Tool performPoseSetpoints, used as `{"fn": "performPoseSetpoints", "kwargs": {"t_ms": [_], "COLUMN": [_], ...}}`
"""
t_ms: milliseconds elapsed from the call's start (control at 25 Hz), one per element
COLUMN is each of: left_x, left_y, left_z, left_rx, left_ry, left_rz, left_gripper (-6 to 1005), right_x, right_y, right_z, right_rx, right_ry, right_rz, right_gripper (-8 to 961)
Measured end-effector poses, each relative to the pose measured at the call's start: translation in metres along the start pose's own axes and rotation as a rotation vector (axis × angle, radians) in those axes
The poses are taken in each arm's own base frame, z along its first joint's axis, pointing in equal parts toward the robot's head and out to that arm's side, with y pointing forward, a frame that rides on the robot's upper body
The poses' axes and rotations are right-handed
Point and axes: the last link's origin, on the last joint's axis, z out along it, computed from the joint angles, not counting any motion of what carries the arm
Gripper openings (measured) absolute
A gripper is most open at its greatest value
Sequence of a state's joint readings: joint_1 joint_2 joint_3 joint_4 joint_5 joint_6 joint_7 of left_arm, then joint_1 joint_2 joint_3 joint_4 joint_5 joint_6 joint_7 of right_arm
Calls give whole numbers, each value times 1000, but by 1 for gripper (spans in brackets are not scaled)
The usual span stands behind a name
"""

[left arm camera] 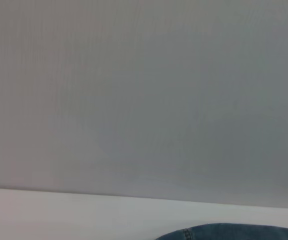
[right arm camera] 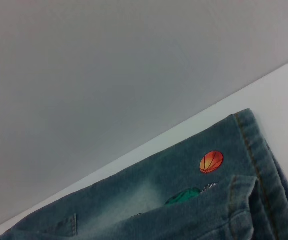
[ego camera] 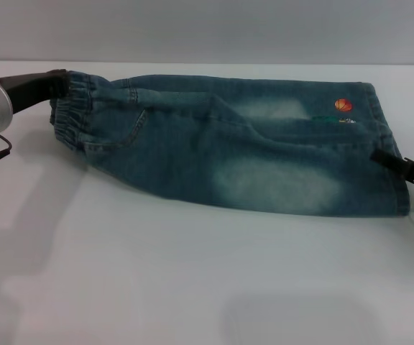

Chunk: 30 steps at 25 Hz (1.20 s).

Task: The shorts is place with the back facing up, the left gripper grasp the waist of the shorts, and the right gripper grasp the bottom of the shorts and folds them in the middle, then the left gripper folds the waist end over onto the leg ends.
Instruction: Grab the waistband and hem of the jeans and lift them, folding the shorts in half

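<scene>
Shorts (ego camera: 236,158) folded lengthwise on the white table (ego camera: 157,287), held at the waist end.
The left gripper (ego camera: 57,85) is clamped on the waist of the shorts (ego camera: 77,108); the right gripper (ego camera: 387,158) touches the bottom of the shorts (ego camera: 390,172), its grip impossible to tell. An orange ball print (right arm camera: 211,161) sits near that hem.
</scene>
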<state>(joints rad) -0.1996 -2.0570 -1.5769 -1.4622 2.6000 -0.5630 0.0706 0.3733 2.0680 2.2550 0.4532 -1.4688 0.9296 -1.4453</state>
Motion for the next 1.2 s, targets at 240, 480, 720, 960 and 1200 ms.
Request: {"fn": "performPoseSetpoints", "kwargs": {"t_ms": [240, 480, 720, 960, 1200], "left_x": [0, 1, 2, 1, 0], "left_y": [0, -1, -2, -4, -6], "left_z": [-1, -1, 0, -1, 0], "left_rx": [0, 2, 5, 11, 17], "left_ry": [2, 7, 8, 15, 20], "left_rz": [0, -1, -4, -8, -16], "left_gripper": [42, 42, 42, 43, 43], "right_x": [-1, -2, -13, -30, -47], "right_y": [-3, -3, 5, 9, 7], "right_z": [-3, -5, -10, -22, -35], "right_rx": [8, 5, -52, -90, -85], "right_ry": [-7, -11, -44, -109, -184], "right_rz": [4, 1, -22, -46, -64], "right_gripper": [219, 27, 9, 22, 36]}}
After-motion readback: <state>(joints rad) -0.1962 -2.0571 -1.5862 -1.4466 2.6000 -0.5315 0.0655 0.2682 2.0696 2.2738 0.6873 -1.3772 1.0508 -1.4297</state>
